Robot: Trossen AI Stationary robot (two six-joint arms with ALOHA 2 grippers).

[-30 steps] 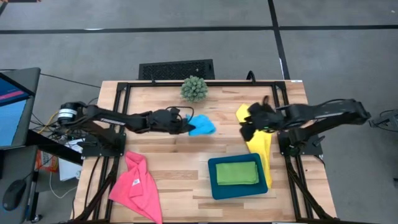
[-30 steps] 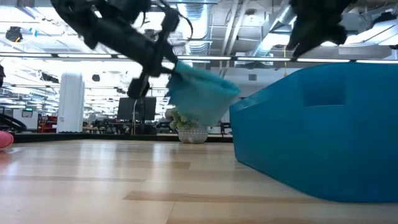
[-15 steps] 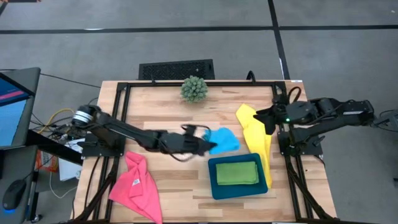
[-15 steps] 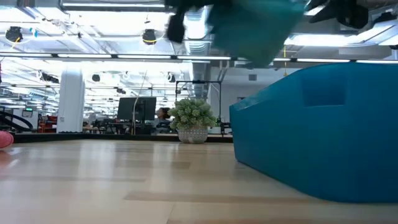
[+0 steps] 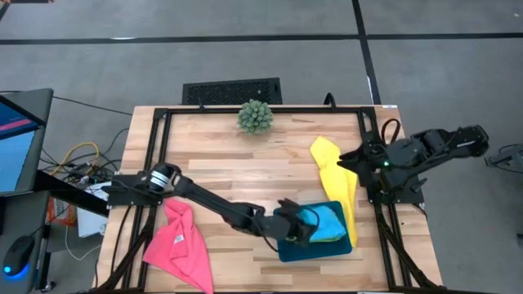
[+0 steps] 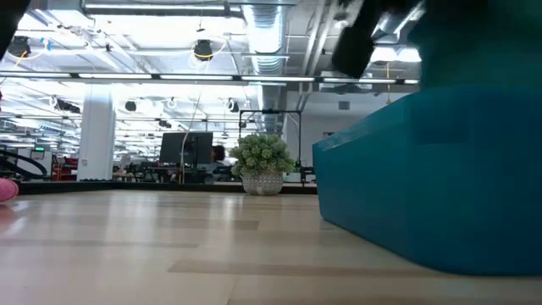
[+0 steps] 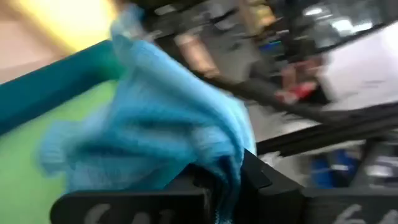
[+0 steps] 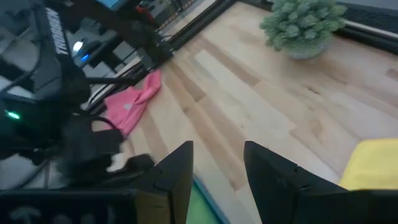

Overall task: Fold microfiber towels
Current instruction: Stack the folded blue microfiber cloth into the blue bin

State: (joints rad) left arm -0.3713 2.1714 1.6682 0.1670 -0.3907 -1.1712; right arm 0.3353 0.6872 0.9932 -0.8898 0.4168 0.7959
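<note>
Left end effector (image 5: 304, 227) clamped on sky blue towel (image 5: 324, 223), holding it over teal tray (image 5: 282, 246) atop lime green towel (image 7: 22, 186). We judge stacking step under way; next move calls for release (right end effector (image 8: 214, 168) parted, idle at counter edge).

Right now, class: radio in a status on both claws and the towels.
Left claw shut on blue towel over the tray. Right claw open, empty, beside yellow towel. Nothing blocking.

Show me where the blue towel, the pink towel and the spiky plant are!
blue towel (image 5: 328, 223): high view, middle of the cloth over the tray.
pink towel (image 5: 178, 242): high view, middle of the crumpled cloth.
spiky plant (image 5: 255, 117): high view, top of the green ball.
</note>
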